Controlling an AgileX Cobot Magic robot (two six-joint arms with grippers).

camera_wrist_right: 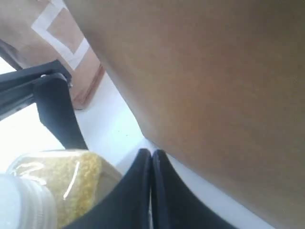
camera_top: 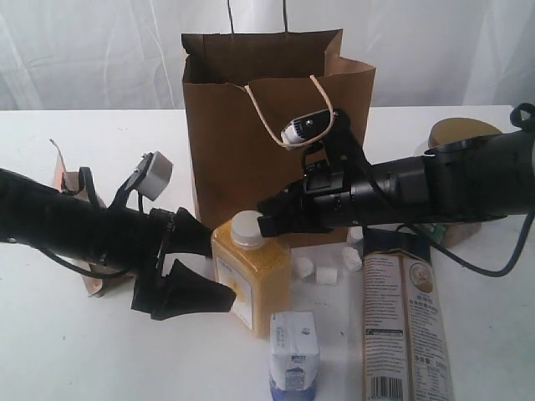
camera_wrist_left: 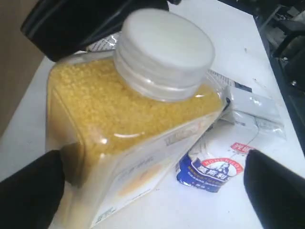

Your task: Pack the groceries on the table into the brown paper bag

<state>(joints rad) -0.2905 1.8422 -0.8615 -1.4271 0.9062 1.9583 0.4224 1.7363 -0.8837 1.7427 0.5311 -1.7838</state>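
Note:
The tall brown paper bag [camera_top: 276, 125] stands upright at the middle back of the table [camera_top: 84, 351]. In front of it stands the yellow white-capped bottle [camera_top: 251, 280]. My left gripper [camera_top: 219, 269] is open, its fingers [camera_wrist_left: 28, 195] either side of the bottle [camera_wrist_left: 128, 119], one close against it. My right gripper [camera_top: 263, 221] is shut on nothing, its tips [camera_wrist_right: 151, 157] between the bag [camera_wrist_right: 214, 95] and the bottle's cap. A small white-blue carton [camera_top: 294, 349] lies near the front, white marshmallows [camera_top: 326, 269] are beside the bottle, and a long packet [camera_top: 407, 326] is at right.
A gold-lidded jar [camera_top: 460, 132] shows behind my right arm at the far right. A brown-orange pouch [camera_top: 60, 171] stands behind my left arm at the left. The carton [camera_wrist_left: 214, 167] lies just past the bottle in the left wrist view.

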